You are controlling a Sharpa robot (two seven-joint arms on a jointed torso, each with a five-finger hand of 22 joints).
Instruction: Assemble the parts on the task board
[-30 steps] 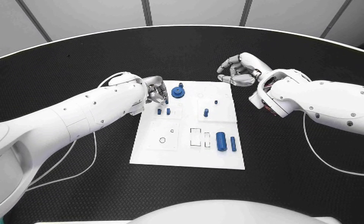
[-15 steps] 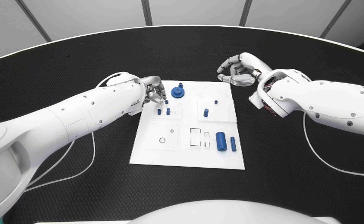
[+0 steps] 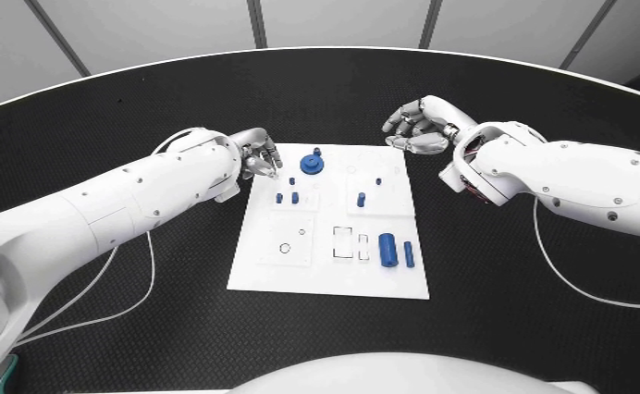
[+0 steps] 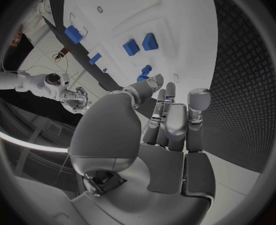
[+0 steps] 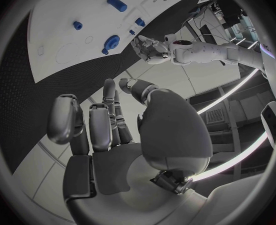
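Observation:
The white task board [image 3: 334, 269] lies mid-table. On it are a round blue part [image 3: 313, 165] at the far edge, two small blue pegs [image 3: 280, 197] side by side, another peg [image 3: 362, 198], and a thick blue cylinder [image 3: 388, 249] beside a thinner one [image 3: 410, 253]. My left hand [image 3: 257, 159] hovers at the board's far left corner, fingers partly closed, holding nothing [image 4: 166, 115]. My right hand [image 3: 424, 126] hangs off the far right corner over the bare table, fingers loosely bent, nothing in it [image 5: 113, 120].
The board has a ring-shaped hole [image 3: 286, 247] and rectangular slots [image 3: 344, 240] in its near half. Black table [image 3: 534, 301] surrounds the board on all sides. A thin white cable [image 3: 150, 269] trails under my left arm.
My left hand has drawn back from above the two small pegs to the board's far left corner. The right hand has barely moved.

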